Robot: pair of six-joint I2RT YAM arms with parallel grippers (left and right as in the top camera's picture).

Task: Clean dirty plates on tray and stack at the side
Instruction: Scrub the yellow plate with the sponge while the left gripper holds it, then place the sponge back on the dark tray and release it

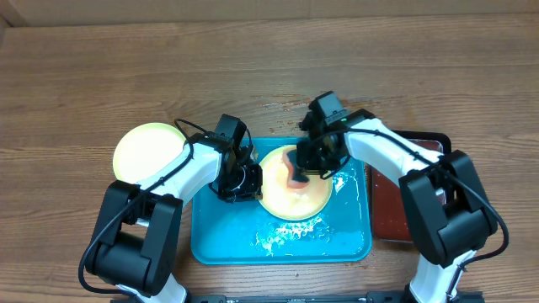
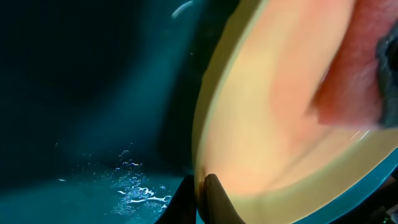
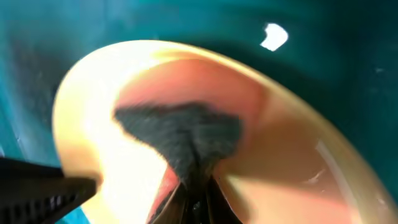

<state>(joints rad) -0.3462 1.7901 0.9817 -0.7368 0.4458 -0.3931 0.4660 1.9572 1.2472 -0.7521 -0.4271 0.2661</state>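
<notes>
Wet tray [image 1: 219,244] on the tabletop [image 1: 84,76]: left gripper [image 2: 200,193] pinches the rim of the plate [image 1: 307,202], probably light and slippery; right gripper [image 3: 194,193] pinches a sponge [image 3: 180,134]

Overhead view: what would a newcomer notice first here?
A yellow-green plate sits in the turquoise tray, its rim pinched by the left hand. The right hand presses a sponge onto it. A second plate rests on the table, left of the tray.

Red tray [image 1: 387,206], wooden table [image 1: 84,67], perhaps sponge [image 3: 180,134].
</notes>
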